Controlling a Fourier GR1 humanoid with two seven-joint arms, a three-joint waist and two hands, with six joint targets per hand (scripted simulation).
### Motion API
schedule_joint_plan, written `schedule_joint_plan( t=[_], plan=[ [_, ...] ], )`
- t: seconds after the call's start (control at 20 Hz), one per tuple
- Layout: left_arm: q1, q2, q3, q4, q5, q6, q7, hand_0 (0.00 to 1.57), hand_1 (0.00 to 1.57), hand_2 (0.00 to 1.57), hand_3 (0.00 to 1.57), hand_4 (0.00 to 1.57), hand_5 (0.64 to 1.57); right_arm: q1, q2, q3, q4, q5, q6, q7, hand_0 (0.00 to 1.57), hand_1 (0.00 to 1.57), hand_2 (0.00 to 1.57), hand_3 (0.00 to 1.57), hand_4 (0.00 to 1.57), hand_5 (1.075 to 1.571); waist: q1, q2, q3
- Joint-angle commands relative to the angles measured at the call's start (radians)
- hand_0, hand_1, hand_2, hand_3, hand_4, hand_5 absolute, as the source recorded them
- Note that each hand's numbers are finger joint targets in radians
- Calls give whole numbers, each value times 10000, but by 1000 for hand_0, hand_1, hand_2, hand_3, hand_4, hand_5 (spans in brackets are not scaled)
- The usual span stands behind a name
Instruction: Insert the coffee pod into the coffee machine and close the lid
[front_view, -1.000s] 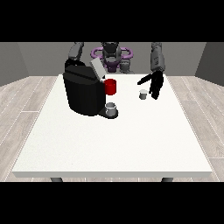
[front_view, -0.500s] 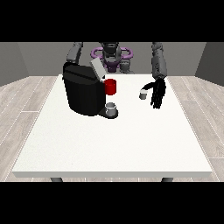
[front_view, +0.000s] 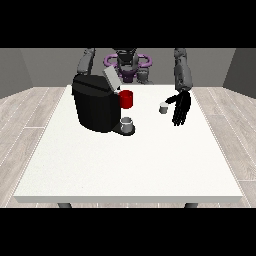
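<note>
A black coffee machine (front_view: 96, 106) stands on the left half of the white table (front_view: 130, 160), its grey lid (front_view: 110, 78) tilted up and open. A red part (front_view: 126, 99) shows at its front, with a small grey cup (front_view: 127, 123) on the base below. The small grey coffee pod (front_view: 162, 107) sits upright on the table. The hand at the view's right (front_view: 180, 108) hangs just right of the pod, fingers straight and pointing down, thumb towards the pod, not holding it. The hand at the view's left is hidden behind the machine.
The robot's torso (front_view: 127, 65) with purple rings stands behind the table's far edge. Wooden floor surrounds the table.
The hand at the view's right has come down a little beside the pod and its fingers now point more downward. Pod, machine and lid have not moved.
</note>
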Motion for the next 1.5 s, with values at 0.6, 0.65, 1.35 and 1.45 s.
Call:
schedule_joint_plan(
  t=[0.6,0.65,1.35,1.45],
  plan=[
    [266,-1100,-740,821,-1366,1208,-340,1182,1182,1198,1083,0,1571,-16,-402,-366,418,-469,505,317,0,0,0,0,335,1571,-176,-719,-110],
    [-28,-1050,-773,637,-1367,947,-241,1182,1182,1204,1089,0,1571,207,15,-225,1019,-130,107,-473,0,0,0,0,318,1571,-7,-528,-106],
    [-341,-1539,-780,934,-1898,1158,21,1138,1138,1250,1167,424,1571,42,-546,-712,1593,-617,703,-312,0,0,0,0,392,1571,-15,-1099,-107],
    [56,-1286,-784,888,-1900,1225,-937,1379,1379,1424,1349,658,1571,535,-571,-749,1568,-682,774,-303,0,0,0,0,325,1571,77,-1347,-109]
  ],
)
